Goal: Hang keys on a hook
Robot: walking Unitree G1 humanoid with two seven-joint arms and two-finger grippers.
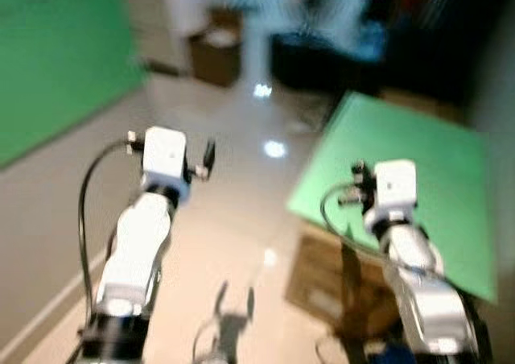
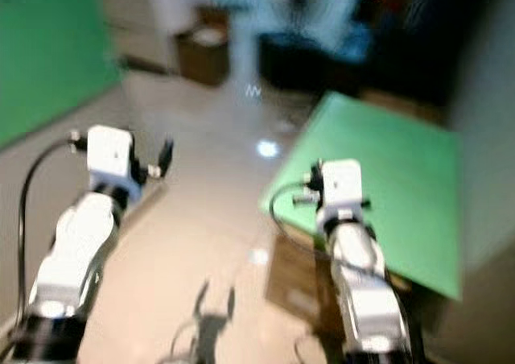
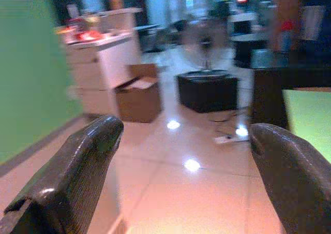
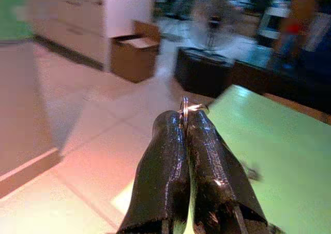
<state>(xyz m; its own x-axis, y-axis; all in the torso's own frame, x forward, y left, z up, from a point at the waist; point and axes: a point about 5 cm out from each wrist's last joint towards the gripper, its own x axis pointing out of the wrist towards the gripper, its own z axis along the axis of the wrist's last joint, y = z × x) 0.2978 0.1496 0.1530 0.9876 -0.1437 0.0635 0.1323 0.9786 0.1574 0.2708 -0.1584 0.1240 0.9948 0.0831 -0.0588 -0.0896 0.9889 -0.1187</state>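
Observation:
In the right wrist view my right gripper is shut on a small metal key ring, which pokes out between the black fingertips. The keys themselves are hidden. The gripper hangs over the near edge of a green table top. My left gripper is open, its two black fingers wide apart with nothing between them, facing the room over the shiny floor. Both silver arms are raised in the blurred head views, the left arm over the floor and the right arm by the green table top.
A green wall runs along the left. An open cardboard box and a black box with a fan on it stand ahead on the tiled floor. White cabinets are behind. Brown cardboard lies under the table edge.

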